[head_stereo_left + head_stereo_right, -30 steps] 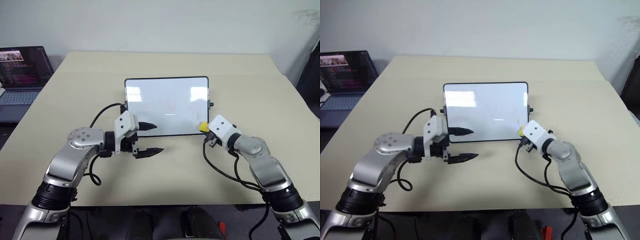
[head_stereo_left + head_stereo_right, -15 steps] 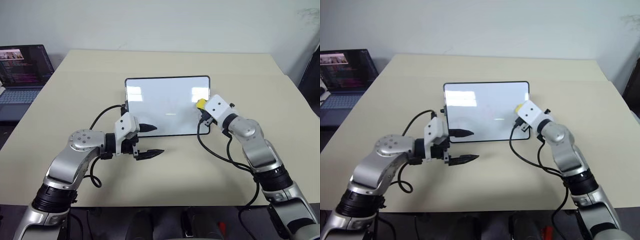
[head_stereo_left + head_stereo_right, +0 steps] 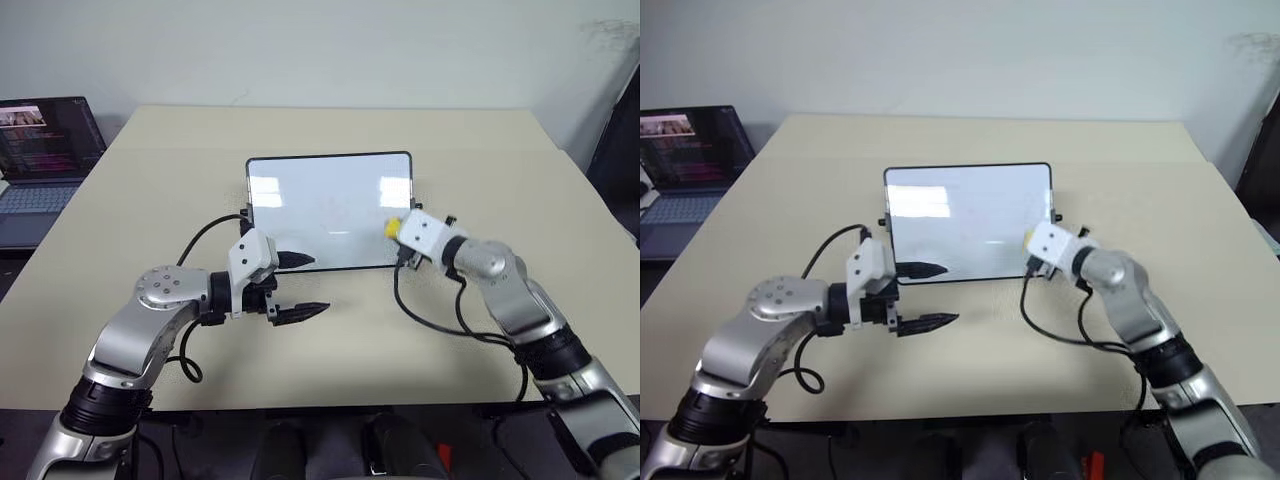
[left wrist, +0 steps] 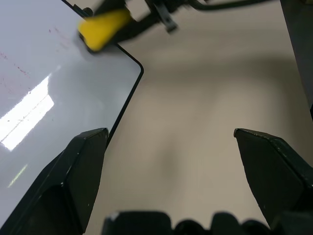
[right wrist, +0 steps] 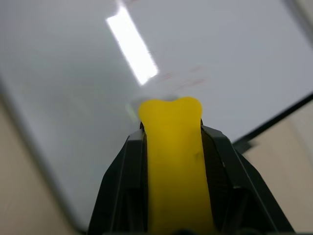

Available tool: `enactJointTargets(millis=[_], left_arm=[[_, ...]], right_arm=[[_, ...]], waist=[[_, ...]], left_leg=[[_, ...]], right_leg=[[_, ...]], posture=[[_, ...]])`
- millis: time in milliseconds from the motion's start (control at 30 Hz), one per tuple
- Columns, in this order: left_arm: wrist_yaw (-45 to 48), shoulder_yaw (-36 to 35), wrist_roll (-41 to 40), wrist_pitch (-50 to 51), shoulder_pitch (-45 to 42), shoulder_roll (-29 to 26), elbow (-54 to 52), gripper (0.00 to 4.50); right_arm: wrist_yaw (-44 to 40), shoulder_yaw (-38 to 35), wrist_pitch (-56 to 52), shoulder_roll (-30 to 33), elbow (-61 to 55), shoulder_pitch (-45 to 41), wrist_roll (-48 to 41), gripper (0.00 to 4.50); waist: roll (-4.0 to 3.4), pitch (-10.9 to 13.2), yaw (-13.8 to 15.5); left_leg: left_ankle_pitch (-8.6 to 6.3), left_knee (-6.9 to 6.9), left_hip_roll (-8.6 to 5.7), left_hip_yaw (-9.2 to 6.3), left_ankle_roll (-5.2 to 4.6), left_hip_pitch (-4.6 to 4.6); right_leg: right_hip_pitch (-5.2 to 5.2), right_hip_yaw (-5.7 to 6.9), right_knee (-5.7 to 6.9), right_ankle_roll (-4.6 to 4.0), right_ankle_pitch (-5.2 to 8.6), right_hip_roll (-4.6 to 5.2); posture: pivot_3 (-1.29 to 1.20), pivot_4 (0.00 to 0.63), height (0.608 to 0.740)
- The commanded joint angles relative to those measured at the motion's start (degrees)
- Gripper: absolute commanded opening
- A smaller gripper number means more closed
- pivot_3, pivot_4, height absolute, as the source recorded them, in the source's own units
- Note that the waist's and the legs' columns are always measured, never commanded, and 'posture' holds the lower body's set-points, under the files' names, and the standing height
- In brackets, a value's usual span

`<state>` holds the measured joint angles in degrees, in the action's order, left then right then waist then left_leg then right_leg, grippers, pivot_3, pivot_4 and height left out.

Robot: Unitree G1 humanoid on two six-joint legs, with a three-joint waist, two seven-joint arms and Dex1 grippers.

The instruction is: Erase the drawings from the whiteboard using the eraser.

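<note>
The whiteboard [image 3: 325, 205] stands propped up in the middle of the table, glossy white with a thin black frame. My right gripper [image 3: 398, 231] is shut on the yellow eraser [image 3: 392, 229], which it holds over the board's right side near the front edge. I cannot tell whether the eraser [image 5: 172, 147] touches the surface. Faint red traces of the drawings [image 5: 185, 78] show on the board just past the eraser's tip. My left gripper [image 3: 318, 284] hovers open and empty at the board's front edge, left of the middle. The left wrist view shows the eraser [image 4: 103, 29] by the board's corner [image 4: 137, 68].
An open laptop [image 3: 45, 150] sits on a lower surface off the table's left edge. Black cables loop from both wrists onto the beige table [image 3: 480, 170]. A dark object stands at the far right edge of the view.
My right gripper has carried the eraser from the board's front right corner inward onto the board's right side. The left arm has stayed in place.
</note>
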<state>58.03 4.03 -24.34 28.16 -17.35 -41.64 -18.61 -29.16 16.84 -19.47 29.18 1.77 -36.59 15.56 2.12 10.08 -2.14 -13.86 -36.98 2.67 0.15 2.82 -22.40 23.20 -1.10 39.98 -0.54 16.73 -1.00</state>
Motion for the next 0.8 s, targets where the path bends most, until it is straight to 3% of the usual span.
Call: enactJointTargets(millis=[33, 300, 433, 533, 800], left_arm=[[-0.23, -2.35, -1.04, -0.08, 0.29, -1.03, -2.37, 4.50], [-0.04, -2.59, -1.19, -0.04, -0.18, -1.39, -2.11, 4.50], [0.24, -2.33, -1.24, -0.05, -0.37, -1.41, -1.99, 4.50], [0.41, -2.33, -1.34, -0.03, -0.29, -1.47, -2.05, 4.50], [0.59, -2.03, -1.37, 0.03, -0.52, -1.38, -1.98, 4.50]], right_arm=[[-0.89, -0.88, 0.03, 0.51, 0.80, -0.26, 0.38, 1.16], [-13.31, 2.85, -5.00, 4.58, -5.59, 5.93, -0.44, 1.16], [-2.58, -0.30, 0.15, 2.52, -1.20, 1.82, 3.58, 1.16], [-0.72, -1.40, 0.92, 2.34, 0.02, 0.79, 3.58, 1.15], [-14.49, 2.58, -4.99, 6.46, -5.57, 6.91, 1.55, 1.15]], waist=[[0.01, -0.01, 0.27], [0.05, -0.04, 0.34], [0.04, -0.03, -0.04], [0.03, -0.02, 0.09], [0.08, -0.05, 0.30]], left_leg=[[0.00, 0.03, 0.00, 0.00, 0.00, -0.02], [-0.07, 0.01, 0.02, -0.04, 0.04, -0.12], [-0.04, -0.01, 0.01, -0.02, 0.02, 0.05], [0.07, -0.01, -0.02, 0.03, -0.06, 0.09], [0.05, 0.03, 0.01, 0.00, 0.02, -0.05]], right_leg=[[0.00, 0.00, -0.02, -0.01, 0.01, 0.00], [-0.01, 0.02, -0.11, 0.01, 0.04, 0.08], [-0.02, -0.08, -0.03, 0.02, 0.01, 0.05], [-0.03, -0.05, 0.01, 0.02, -0.09, 0.03], [-0.02, -0.02, -0.11, 0.01, -0.04, 0.04]], posture=[[0.00, 0.150, 0.740], [0.00, 0.150, 0.740], [0.00, 0.150, 0.740], [0.00, 0.150, 0.740], [0.00, 0.150, 0.740]])
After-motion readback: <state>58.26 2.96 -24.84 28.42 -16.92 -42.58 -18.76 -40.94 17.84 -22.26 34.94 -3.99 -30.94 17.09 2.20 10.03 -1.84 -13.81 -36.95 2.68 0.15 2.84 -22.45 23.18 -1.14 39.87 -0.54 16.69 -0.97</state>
